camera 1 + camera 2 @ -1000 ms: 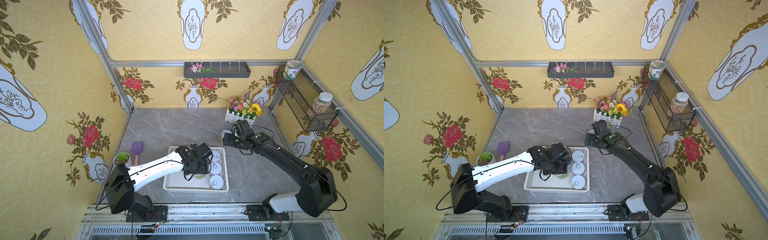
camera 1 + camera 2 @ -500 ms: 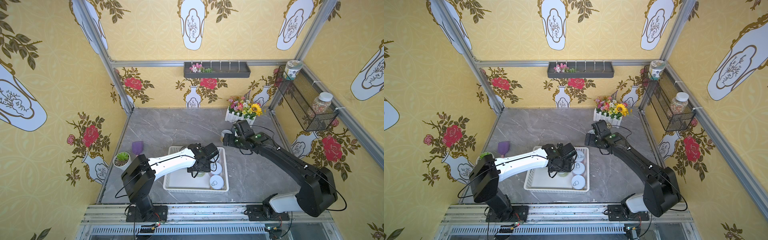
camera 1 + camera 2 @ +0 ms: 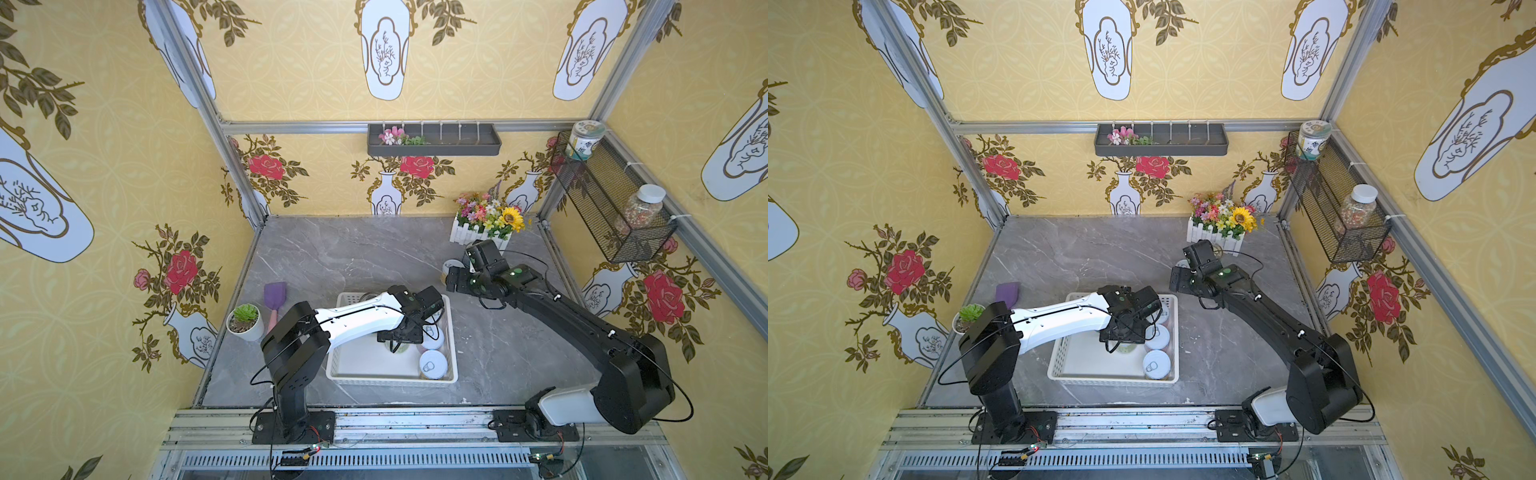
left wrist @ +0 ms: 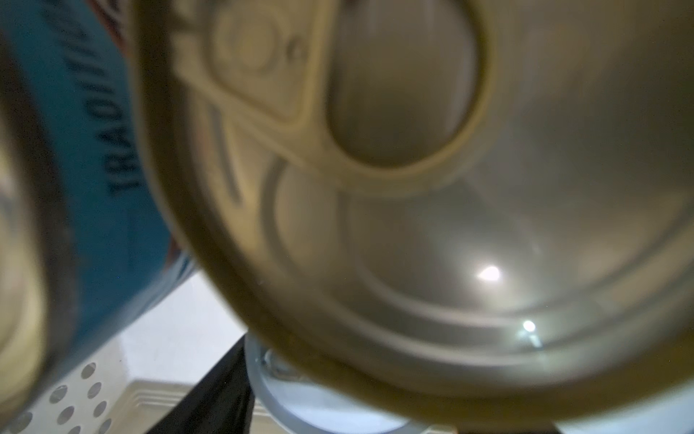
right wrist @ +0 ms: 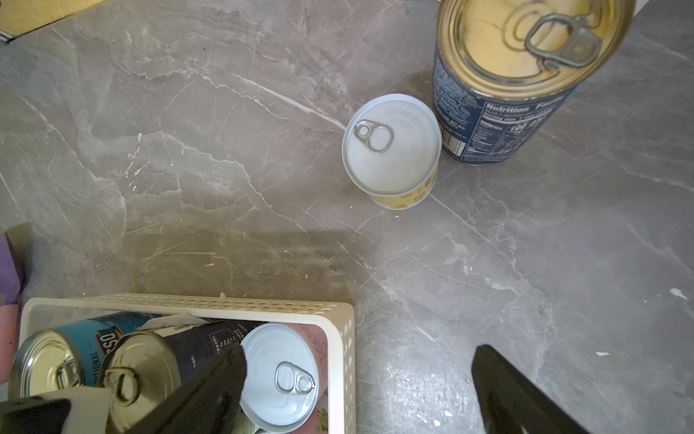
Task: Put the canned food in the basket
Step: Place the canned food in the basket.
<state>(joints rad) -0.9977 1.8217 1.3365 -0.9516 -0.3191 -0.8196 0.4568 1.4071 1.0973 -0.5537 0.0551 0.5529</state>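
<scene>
So the left pincer is down inside the basket, clenched. Going by the lid jammed against its wrist camera, I'd say it's clamped on the pale green can. You can't see the fingers on the can itself, though. The right pincer is spread wide with nothing in it, hanging over the desk between the basket and the last two cans.

Those two are what worries me. The short yellow can sits right up against the tall dark blue can. A finger coming down on that side could shove the tall one or tip it.

The basket's crowded too. If the green can gets dropped half over a neighbour's lid, it'll sit crooked. And both arms are working close to the same basket corner, so a bump isn't out of the question.

On views, both top views show three white-lidded cans lined up along one side of the basket. The left arm hides most of the far end, though. The right wrist view fills that in, showing a teal can and a dark can packed in there. It also gives the only clear look at the desk pair. The left wrist view is mostly blur, just the lid, a bit of teal label and another white lid right underneath.
</scene>
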